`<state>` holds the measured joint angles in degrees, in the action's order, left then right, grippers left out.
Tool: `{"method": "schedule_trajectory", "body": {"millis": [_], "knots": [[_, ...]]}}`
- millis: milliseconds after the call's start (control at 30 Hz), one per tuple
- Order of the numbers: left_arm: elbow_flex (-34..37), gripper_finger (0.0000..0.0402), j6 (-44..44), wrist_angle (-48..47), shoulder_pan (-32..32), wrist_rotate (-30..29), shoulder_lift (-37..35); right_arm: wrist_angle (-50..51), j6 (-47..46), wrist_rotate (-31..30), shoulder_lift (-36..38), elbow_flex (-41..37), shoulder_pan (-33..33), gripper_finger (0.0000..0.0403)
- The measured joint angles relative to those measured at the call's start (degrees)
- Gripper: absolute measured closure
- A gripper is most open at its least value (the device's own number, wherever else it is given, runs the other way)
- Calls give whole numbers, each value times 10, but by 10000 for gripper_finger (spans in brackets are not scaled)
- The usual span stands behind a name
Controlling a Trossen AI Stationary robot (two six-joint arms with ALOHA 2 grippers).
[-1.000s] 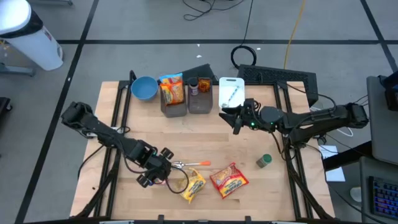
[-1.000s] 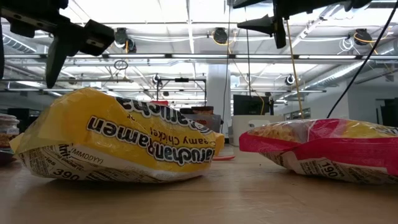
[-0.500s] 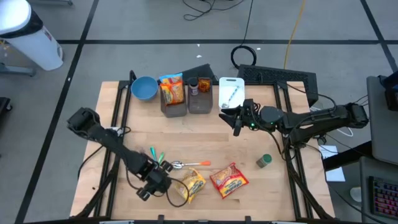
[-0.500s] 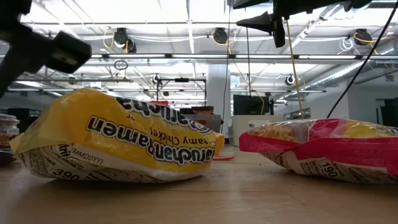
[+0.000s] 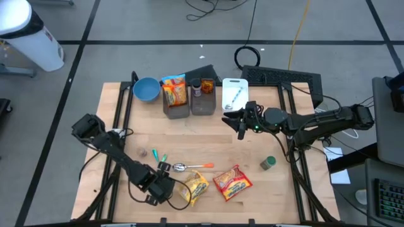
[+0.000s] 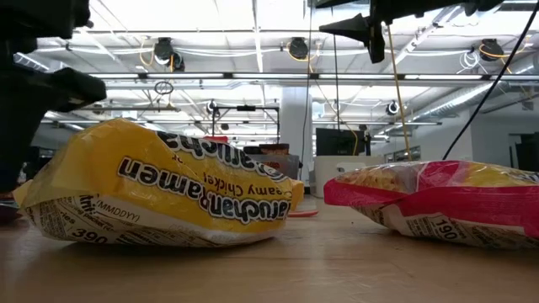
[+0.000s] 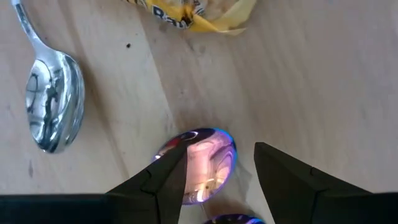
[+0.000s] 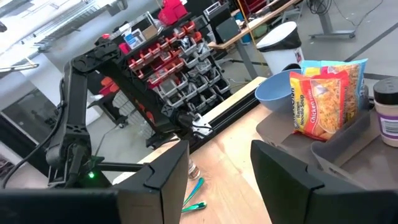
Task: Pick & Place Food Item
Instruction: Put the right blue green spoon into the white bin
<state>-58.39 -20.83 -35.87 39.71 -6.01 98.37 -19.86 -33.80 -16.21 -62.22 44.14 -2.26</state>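
left claw (image 7: 214, 165) low, open — right claw (image 5: 235, 120) raised, open

light: bright overhead ceiling lamps (image 6: 167, 52) | glare: violet reflection on spoon (image 7: 323, 81) | blur: low-view foreground arm

Both arms are matte black, chunky jointed segments; right arm (image 5: 315, 123) shows a small green light near its claw (image 5: 238, 124), thin cables trailing along the left arm (image 5: 117, 151).
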Motion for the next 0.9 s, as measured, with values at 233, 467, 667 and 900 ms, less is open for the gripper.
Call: {"method": "schedule_trajectory", "body": {"millis": [233, 467, 667, 900], "knots": [[0, 204, -34, 4, 16, -5, 0, 0, 0, 0, 0, 0, 0, 236], [0, 204, -30, -4, 16, -13, 4, 0, 0, 0, 0, 0, 0, 236], [0, 204, -7, -8, 2, -15, 17, 0, 0, 0, 0, 0, -1, 236], [0, 204, -7, -4, -6, -11, 26, -1, -13, 0, 0, 0, -1, 236]]}}
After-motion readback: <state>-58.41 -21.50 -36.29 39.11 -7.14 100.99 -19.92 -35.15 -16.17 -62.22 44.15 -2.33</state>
